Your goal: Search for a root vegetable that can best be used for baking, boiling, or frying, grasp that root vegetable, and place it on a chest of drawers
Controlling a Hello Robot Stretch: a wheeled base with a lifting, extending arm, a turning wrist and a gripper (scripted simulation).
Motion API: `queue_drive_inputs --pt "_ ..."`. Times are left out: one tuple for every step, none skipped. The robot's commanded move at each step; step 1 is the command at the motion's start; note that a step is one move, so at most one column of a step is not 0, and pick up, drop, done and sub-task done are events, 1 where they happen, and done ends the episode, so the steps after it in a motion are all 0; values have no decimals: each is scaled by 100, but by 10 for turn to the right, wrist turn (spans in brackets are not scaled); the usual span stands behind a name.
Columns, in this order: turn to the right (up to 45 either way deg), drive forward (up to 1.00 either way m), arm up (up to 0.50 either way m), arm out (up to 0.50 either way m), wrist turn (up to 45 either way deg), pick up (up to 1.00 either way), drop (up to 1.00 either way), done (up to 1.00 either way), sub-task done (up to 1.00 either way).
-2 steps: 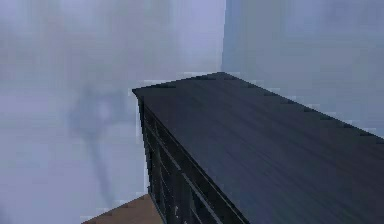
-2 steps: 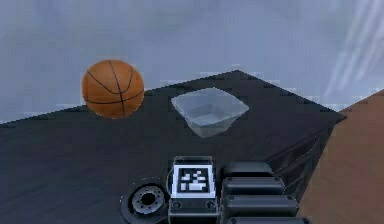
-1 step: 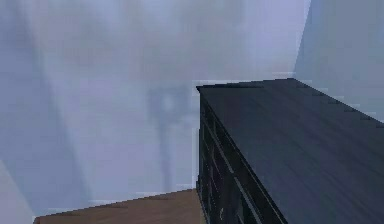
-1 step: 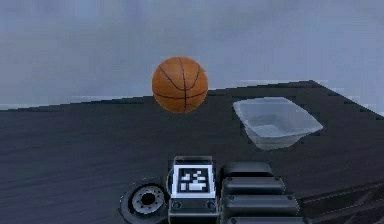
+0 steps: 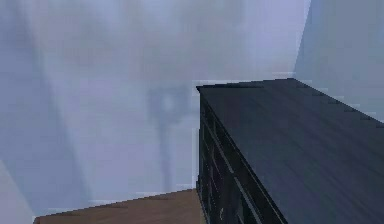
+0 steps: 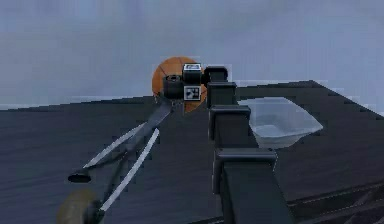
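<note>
Seemingly up on the dark chest of drawers (image 6: 50, 130), behind the arm's (image 6: 240, 170) far end: round orange-brown ball (image 6: 168, 78), near a white bowl (image 6: 295, 130). Likely firm, weighty, smooth-skinned; best gripped across its middle. Cannot tell whether claw (image 6: 80, 194) grasping or released.

One dark chest of drawers (image 5: 300, 130) is counted, along with one pale bowl (image 6: 282, 120) and one round orange-brown thing (image 6: 163, 76). One arm (image 6: 240, 160) is seen, by which one gripper (image 6: 78, 193), two thin fingers (image 6: 125, 142) and two white marked squares (image 6: 192, 70) are carried.
</note>
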Motion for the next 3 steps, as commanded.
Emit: queue_drive_inputs --pt "0 0 0 0 450 0 0 0 0" --pt "0 0 0 0 420 0 0 0 0" --pt "0 0 -12 0 0 0 0 0 0"
